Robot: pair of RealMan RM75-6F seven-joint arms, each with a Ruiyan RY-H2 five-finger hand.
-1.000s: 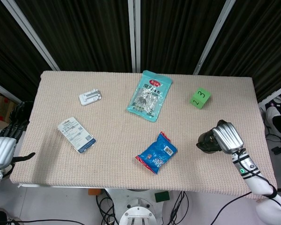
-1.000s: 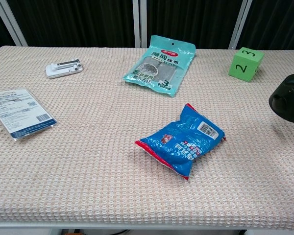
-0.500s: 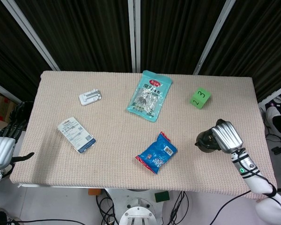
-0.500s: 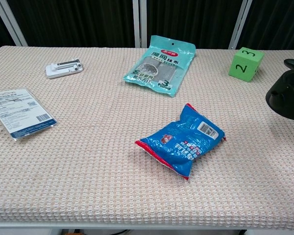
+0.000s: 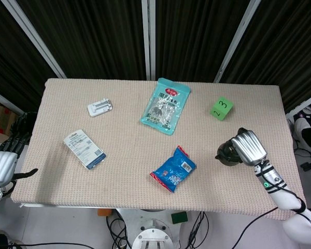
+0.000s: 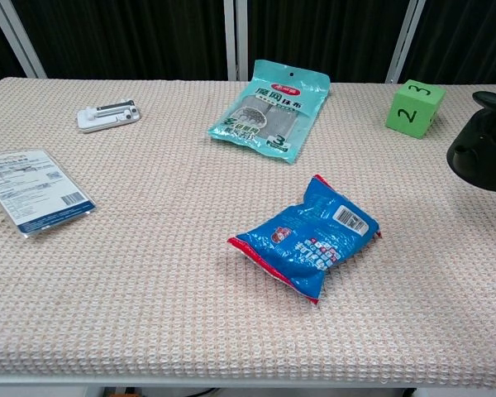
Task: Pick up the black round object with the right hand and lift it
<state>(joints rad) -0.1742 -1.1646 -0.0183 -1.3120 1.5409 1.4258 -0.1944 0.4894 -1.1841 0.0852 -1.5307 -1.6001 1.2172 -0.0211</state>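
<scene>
The black round object (image 5: 228, 154) (image 6: 482, 153) hangs a little above the table near its right front part, held in my right hand (image 5: 247, 147). In the head view the silver back of that hand covers most of the object; in the chest view only the object's dark body shows at the right edge. My left hand (image 5: 4, 162) hangs off the table's left front corner with its fingers spread and nothing in them.
On the woven beige table (image 5: 124, 155) lie a blue snack bag (image 5: 173, 168), a teal pouch (image 5: 166, 105), a green cube marked 2 (image 5: 221, 108), a white clip-like item (image 5: 99, 108) and a flat white packet (image 5: 84, 149).
My right hand has risen slightly with the black round object, which sits higher in the chest view than a second ago. Nothing else has moved.
</scene>
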